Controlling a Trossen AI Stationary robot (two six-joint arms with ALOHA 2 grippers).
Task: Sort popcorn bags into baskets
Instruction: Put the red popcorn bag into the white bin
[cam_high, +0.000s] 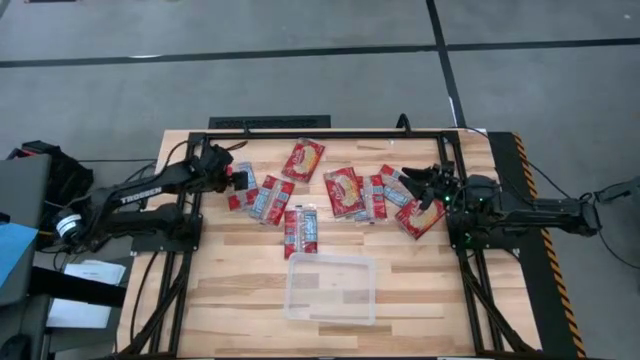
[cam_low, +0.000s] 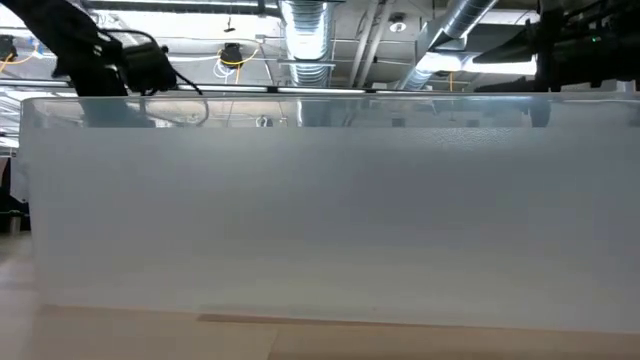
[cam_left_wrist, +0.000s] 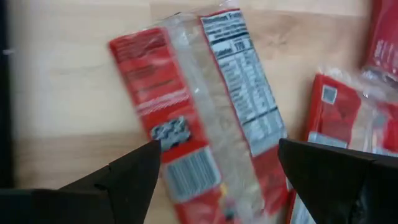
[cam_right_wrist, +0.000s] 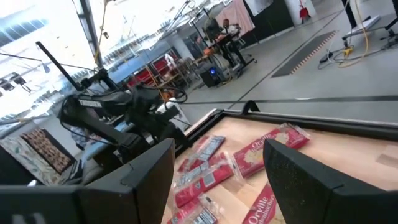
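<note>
Scanning from the left, we see our left gripper (cam_high: 240, 178) low over the leftmost popcorn bags (cam_high: 262, 196), fingers (cam_left_wrist: 127, 180) released and straddling one back-side-up packet (cam_left_wrist: 205, 118) lying flat on the wooden desk (cam_high: 230, 300). More red bags (cam_high: 345, 192) lie scattered across the desk's middle. The clear plastic bin (cam_high: 331, 288) sits nearer the front edge. At the right, our right gripper (cam_high: 425, 183) hangs above the rightmost bags (cam_high: 418, 216), fingers (cam_right_wrist: 298, 168) parted, gripping nothing.

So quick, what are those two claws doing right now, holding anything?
Left gripper: open, empty, above a popcorn bag.
Right gripper: open, holding nothing, over the bags on its side.
</note>
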